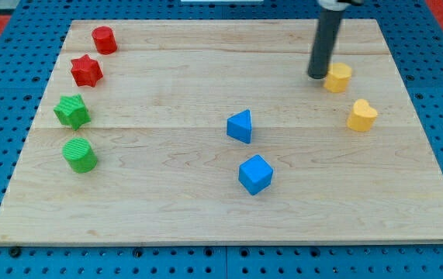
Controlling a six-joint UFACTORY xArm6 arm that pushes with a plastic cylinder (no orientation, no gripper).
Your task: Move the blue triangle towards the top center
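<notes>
Wooden board (205, 209) lying flat. The rod's tip (317, 76) is resting at two o'clock, just beside a yellow block (337, 77); no fingers, nothing being grasped. Blue triangle (240, 126) sitting near centre, blue cube (255, 174) at its five o'clock.

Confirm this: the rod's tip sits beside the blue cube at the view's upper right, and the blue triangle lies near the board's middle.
Not quite. In the camera view my tip sits beside a yellow block, not the blue cube, which lies below the blue triangle near the board's middle.
</notes>
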